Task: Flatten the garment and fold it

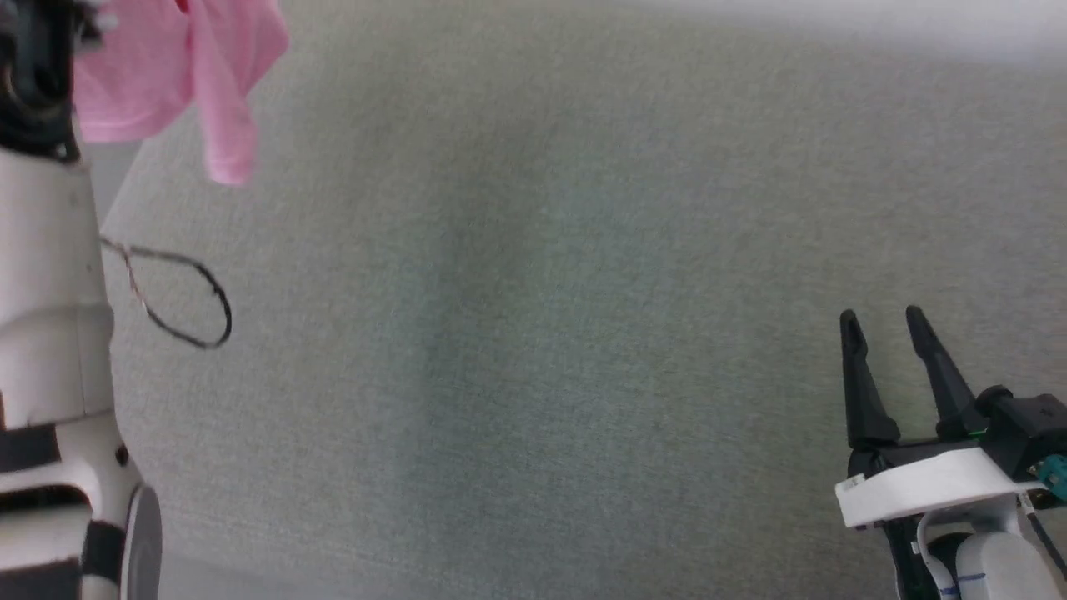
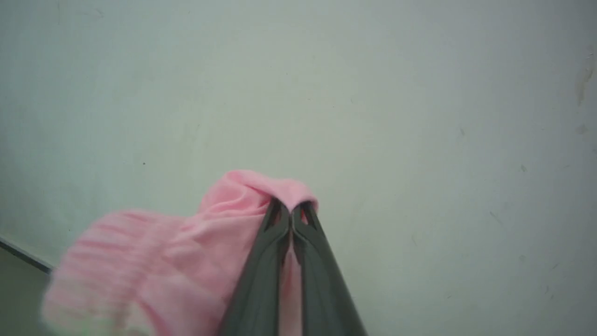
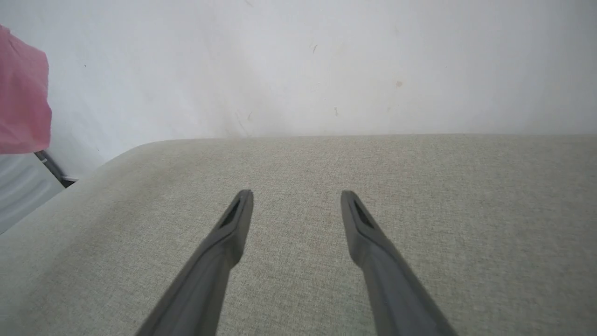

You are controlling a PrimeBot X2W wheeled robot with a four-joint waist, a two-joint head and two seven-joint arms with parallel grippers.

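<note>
Right tool (image 1: 879,321) sat low right in head view, fingers spread wide, nothing between them, over the grey fabric bench (image 1: 533,333). Left tool (image 2: 291,211) was clamped on the garment (image 2: 186,252), fingers pressed together with a pink fold bunched over the tips. The garment hung in the air from that tool, at upper left of head view beside the pale left arm (image 1: 50,292), near the bench's left edge.

Cloth: light pink, thin, soft, crumpled, with one narrow flap drooping lowest.

Left wrist view alone showed the grip itself, plus a ribbed gathered band at lower left, blurred. Head view alone showed a thin black cable loop (image 1: 218,304) by the arm. Right wrist view showed the bench's rounded far corner, the scuffed white wall (image 3: 298,60) behind it, and a pink edge of the garment at far left.
</note>
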